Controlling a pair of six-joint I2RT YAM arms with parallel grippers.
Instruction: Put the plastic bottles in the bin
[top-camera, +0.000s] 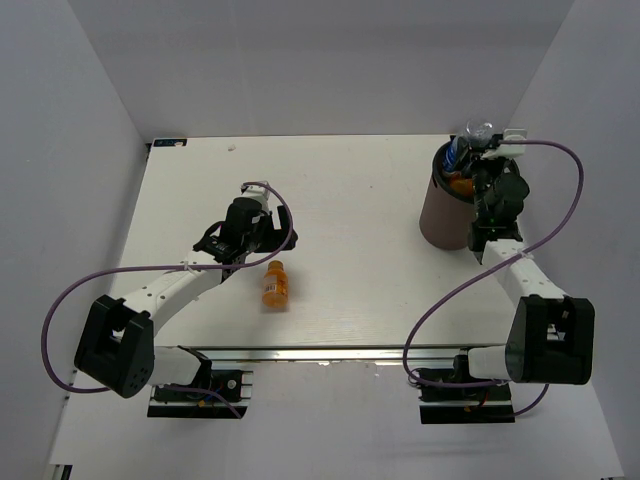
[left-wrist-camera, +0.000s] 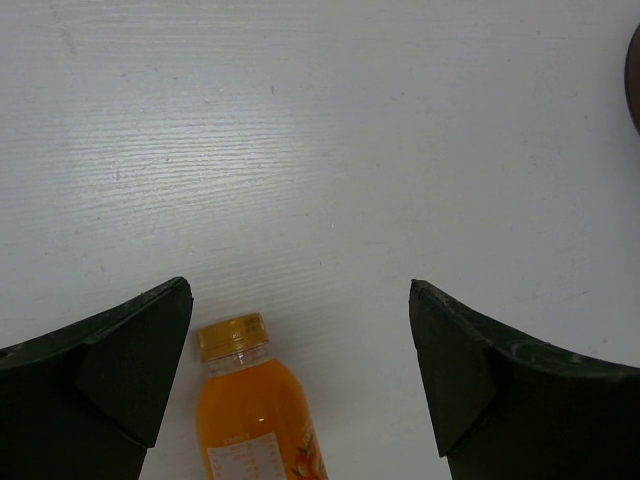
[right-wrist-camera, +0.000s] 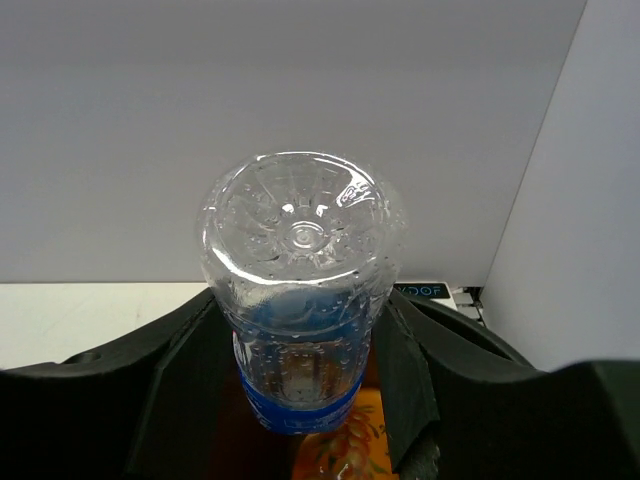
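An orange bottle (top-camera: 276, 285) with a label lies on the white table; in the left wrist view it (left-wrist-camera: 255, 410) lies just inside the left finger, cap pointing away. My left gripper (top-camera: 262, 246) (left-wrist-camera: 300, 370) is open above it. My right gripper (top-camera: 478, 160) (right-wrist-camera: 300, 390) is over the dark brown bin (top-camera: 440, 215), shut on a clear bottle with a blue label (right-wrist-camera: 298, 300) (top-camera: 480, 130), held bottom-up. Another orange bottle (right-wrist-camera: 340, 450) (top-camera: 460, 183) lies inside the bin below it. Other bottles are hidden.
White walls close the table in at the back and both sides. The bin's dark edge (left-wrist-camera: 634, 80) shows at the far right of the left wrist view. A black label plate (right-wrist-camera: 425, 290) sits by the back wall.
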